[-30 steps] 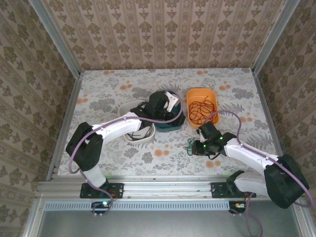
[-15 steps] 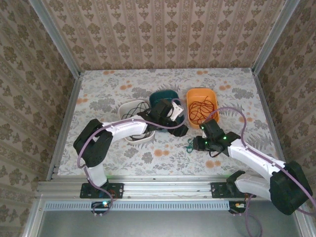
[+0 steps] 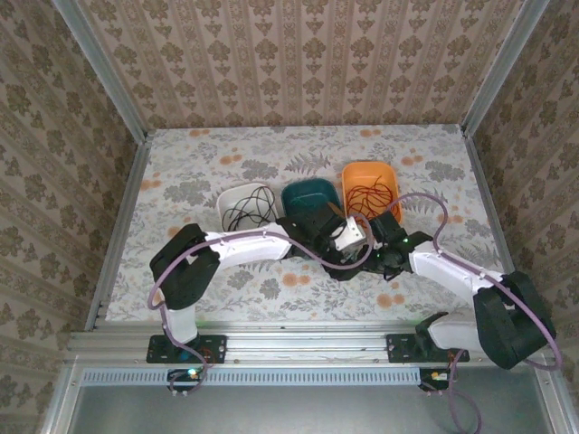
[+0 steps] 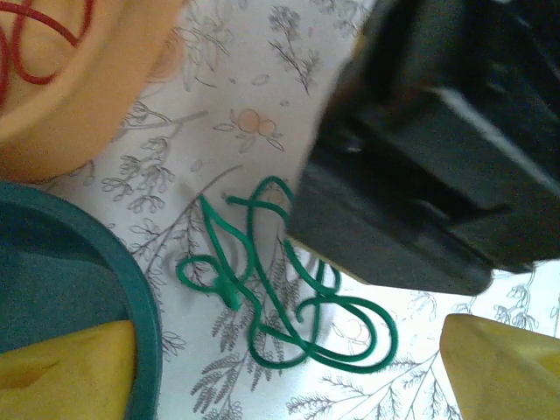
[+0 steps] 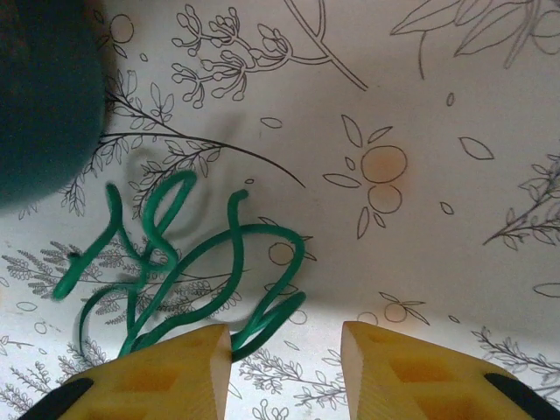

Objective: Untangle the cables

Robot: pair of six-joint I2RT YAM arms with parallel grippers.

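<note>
Sorting of cables, late stage, items listed from the left: white bowl (image 3: pixel 223 201), standing on the flowered table (image 3: pixel 181 172), contains the black cable (image 3: pixel 249 210) coiled alone; teal bowl (image 3: pixel 308 197) just beside it, nothing visible inside; left gripper (image 4: pixel 284 372), reaching across in front of the teal bowl, jaws spread wide with nothing between them, hovering over the green cable (image 4: pixel 232 293); green cable, lying flat on the table just in front of the teal and orange bowls, in loose loops that cross over themselves, apart from the other two colours; orange bowl (image 3: pixel 391 176), to the right of the teal one, contains the red cable (image 3: pixel 366 194) in its own heap; right gripper (image 5: pixel 284 372), close over the same green cable from the other side, jaws partly apart, the gap between them bare, the nearest green loop running up against one fingertip but not clamped. Assessment: the three colours are already parted from each other, two of them put away, so the separating appears largely done; what seems left is the green cable, neither lifted nor straightened yet, and the teal bowl looks meant for it, though this is a guess from the matching colours
</note>
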